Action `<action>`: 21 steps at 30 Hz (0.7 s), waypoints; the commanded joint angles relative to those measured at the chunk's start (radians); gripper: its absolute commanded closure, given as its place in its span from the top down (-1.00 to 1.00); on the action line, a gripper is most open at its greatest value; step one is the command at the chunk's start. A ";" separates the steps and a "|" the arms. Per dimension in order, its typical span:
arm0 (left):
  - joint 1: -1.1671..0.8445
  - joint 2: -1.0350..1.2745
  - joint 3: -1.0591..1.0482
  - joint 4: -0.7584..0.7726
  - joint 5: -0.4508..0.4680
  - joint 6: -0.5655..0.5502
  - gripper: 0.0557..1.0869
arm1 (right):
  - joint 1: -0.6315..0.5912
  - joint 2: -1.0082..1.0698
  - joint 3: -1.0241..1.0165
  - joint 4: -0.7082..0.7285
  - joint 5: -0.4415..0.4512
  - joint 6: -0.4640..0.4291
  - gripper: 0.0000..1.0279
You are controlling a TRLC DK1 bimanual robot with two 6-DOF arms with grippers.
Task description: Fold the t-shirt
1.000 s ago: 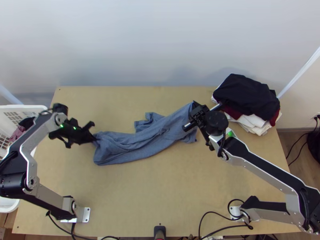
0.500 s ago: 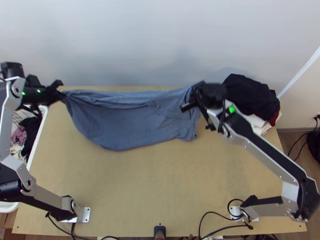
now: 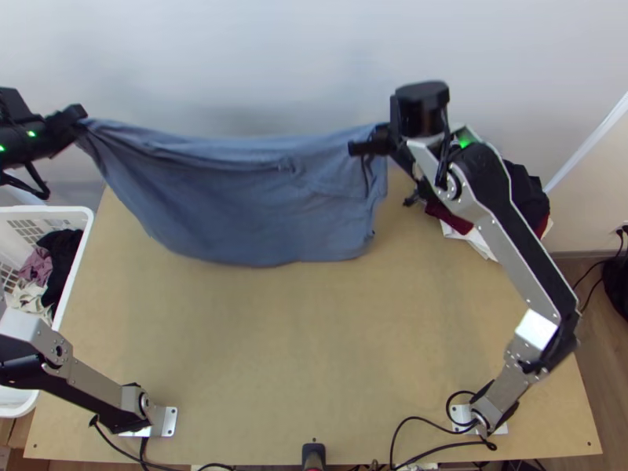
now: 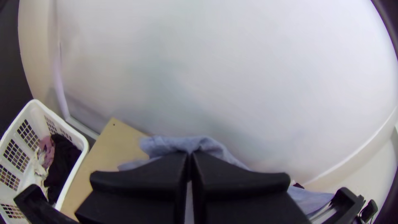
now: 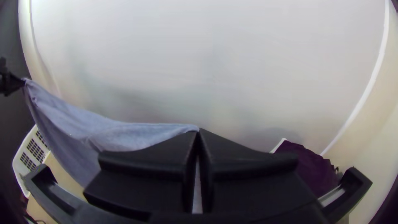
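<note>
As it hangs, blue t-shirt, long axis left to right

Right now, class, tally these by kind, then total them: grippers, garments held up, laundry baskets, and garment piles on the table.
Grippers: 2 (left gripper, right gripper)
Garments held up: 1 (blue t-shirt)
Laundry baskets: 1 (white basket)
Garment piles on the table: 1 (pile)
Total: 5

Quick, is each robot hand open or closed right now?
Left gripper: closed, holding one end of the shirt.
Right gripper: closed, holding the shirt's other end.
</note>
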 commanded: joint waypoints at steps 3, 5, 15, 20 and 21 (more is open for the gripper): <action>-0.022 -0.074 0.032 0.057 -0.027 0.005 -0.92 | 0.008 -0.052 0.074 0.118 0.001 0.053 -0.95; -0.022 -0.103 0.029 0.088 -0.050 -0.004 -0.92 | 0.019 -0.089 0.068 0.199 0.001 0.051 -0.95; -0.016 -0.236 -0.048 0.149 -0.090 -0.027 -0.92 | 0.036 -0.226 0.042 0.319 0.003 0.007 -0.95; -0.013 -0.318 -0.083 0.140 -0.089 -0.059 -0.92 | 0.066 -0.312 0.019 0.320 0.001 -0.031 -0.95; -0.013 -0.338 -0.088 0.140 -0.089 -0.065 -0.92 | 0.071 -0.328 0.017 0.320 0.001 -0.042 -0.95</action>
